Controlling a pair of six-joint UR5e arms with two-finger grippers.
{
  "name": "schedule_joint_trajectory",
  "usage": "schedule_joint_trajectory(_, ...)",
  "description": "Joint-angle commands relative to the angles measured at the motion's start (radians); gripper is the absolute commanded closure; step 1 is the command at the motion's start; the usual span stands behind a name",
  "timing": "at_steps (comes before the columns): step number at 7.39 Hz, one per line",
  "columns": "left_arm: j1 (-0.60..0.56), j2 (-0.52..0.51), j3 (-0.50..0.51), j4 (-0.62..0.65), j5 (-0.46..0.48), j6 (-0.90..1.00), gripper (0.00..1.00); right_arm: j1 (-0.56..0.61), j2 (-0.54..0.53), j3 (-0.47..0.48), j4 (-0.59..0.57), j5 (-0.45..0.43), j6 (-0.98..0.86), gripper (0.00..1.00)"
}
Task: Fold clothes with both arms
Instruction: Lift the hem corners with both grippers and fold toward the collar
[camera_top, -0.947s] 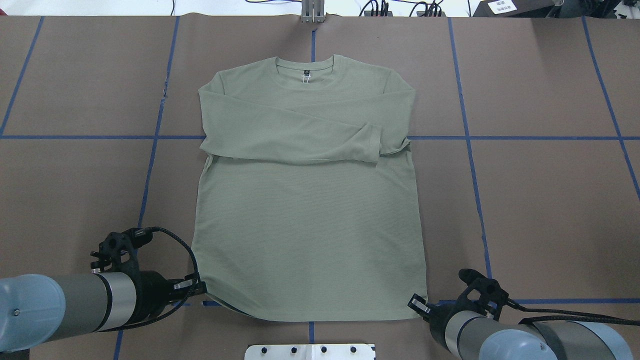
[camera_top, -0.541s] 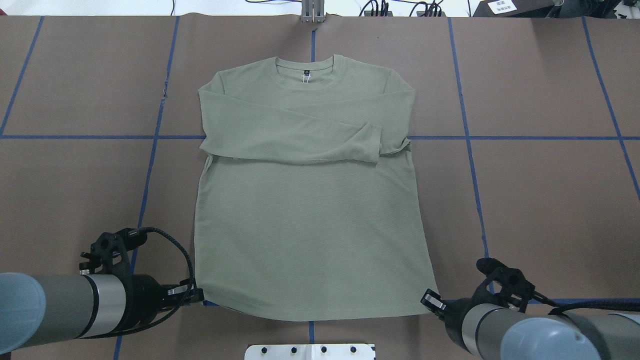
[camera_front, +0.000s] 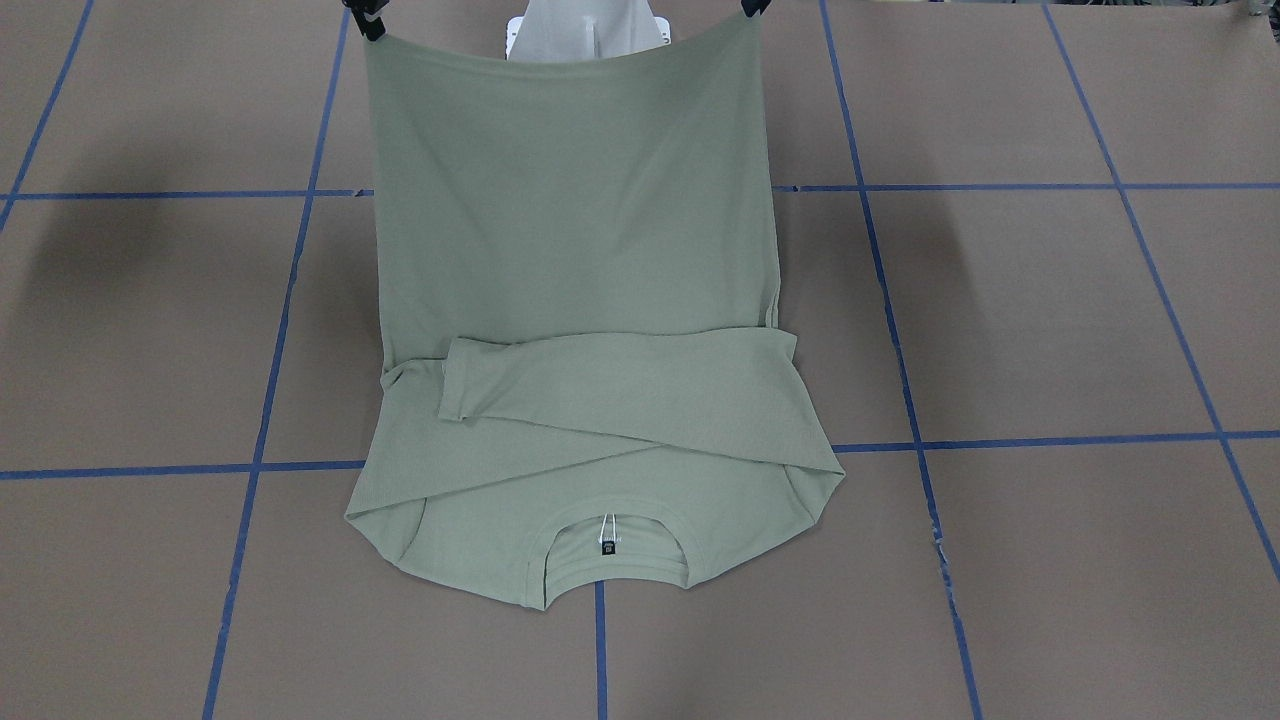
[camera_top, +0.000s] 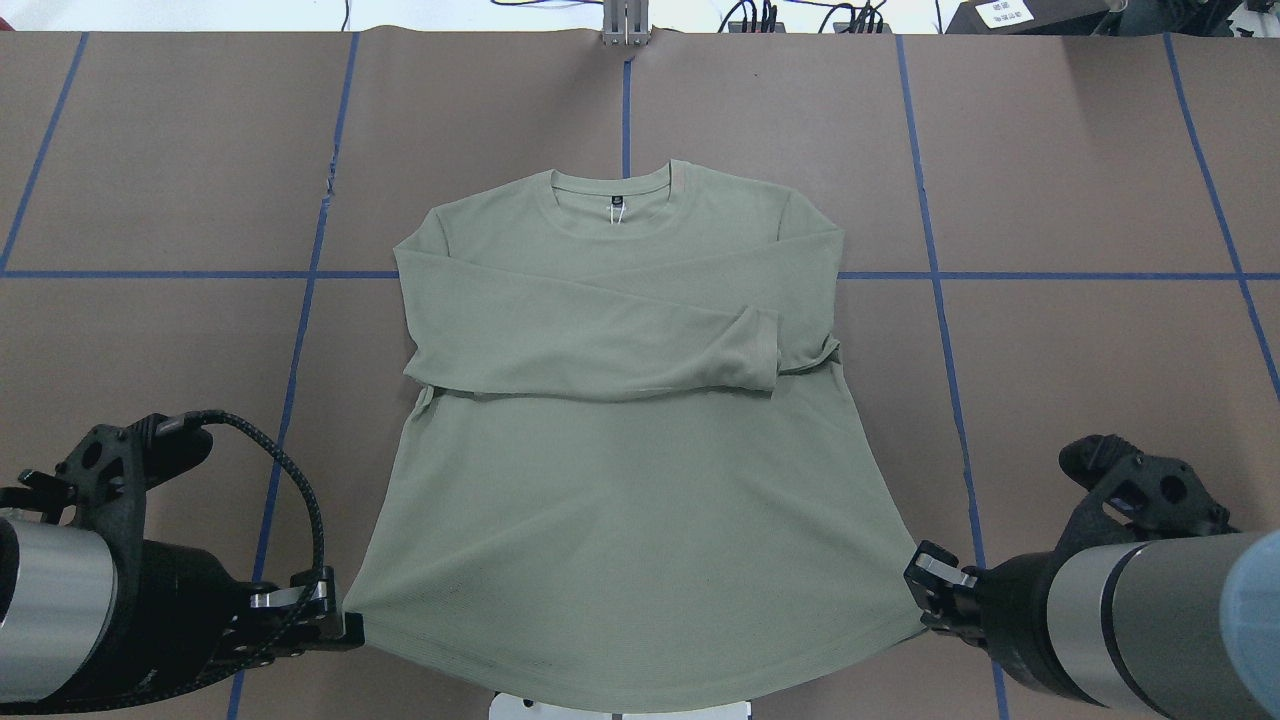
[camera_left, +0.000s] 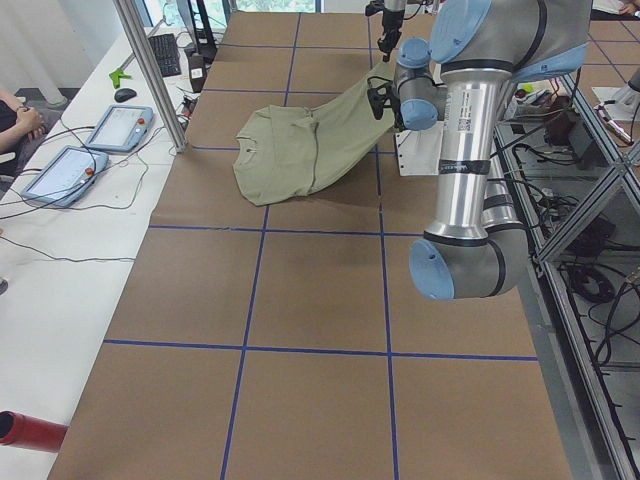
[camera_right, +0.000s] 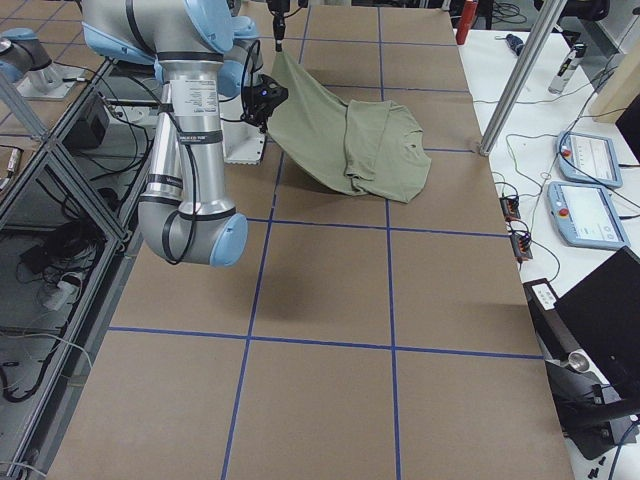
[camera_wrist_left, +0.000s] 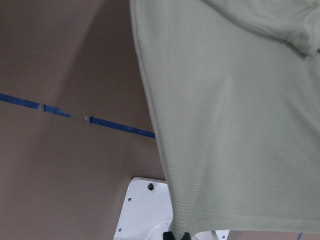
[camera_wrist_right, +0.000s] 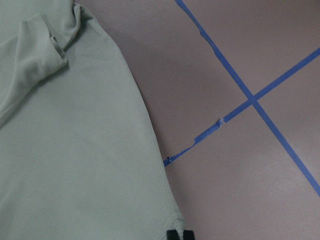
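Left end effector (camera_top: 338, 618) and right end effector (camera_top: 922, 592) grip the shirt (camera_top: 620, 480) by its hem corners. The hem has lifted, so folding begins.

left arm (camera_top: 50, 625), right arm (camera_top: 1130, 620): silver tubes, light blue caps. left gripper (camera_top: 340, 622), right gripper (camera_top: 918, 590): black, silver hardware. Braided black cable (camera_top: 300, 490) behind left gripper.

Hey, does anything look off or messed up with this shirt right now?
Nothing serious. The shirt hangs evenly between the left claw and right claw, with no tears seen. A cuff lies inside the shirt's side edge, and the blue tape is ragged in one spot.
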Motion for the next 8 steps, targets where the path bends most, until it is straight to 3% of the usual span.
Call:
schedule_joint_trajectory(1, -0.134, -0.177, 0.186, 0.057, -0.024, 0.142, 1.00, 0.125, 0.151, -0.133, -0.089, 0.014, -0.208, 1.00)
schedule_joint_trajectory(3, -0.316, -0.291, 0.408, 0.054, -0.035, 0.356, 1.00, 0.288, 0.196, -0.276, -0.008, 0.022, -0.367, 1.00)
schedule_joint_trajectory(5, -0.466, -0.351, 0.563, 0.045, -0.035, 0.524, 1.00, 0.425, 0.246, -0.493, 0.157, 0.045, -0.458, 1.00)
schedule_joint_trajectory(6, -0.504, -0.389, 0.652, 0.021, -0.035, 0.582, 1.00, 0.473, 0.275, -0.588, 0.223, 0.046, -0.503, 1.00)
schedule_joint_trajectory(8, -0.523, -0.419, 0.849, -0.152, -0.030, 0.598, 1.00, 0.535, 0.358, -0.788, 0.323, 0.046, -0.570, 1.00)
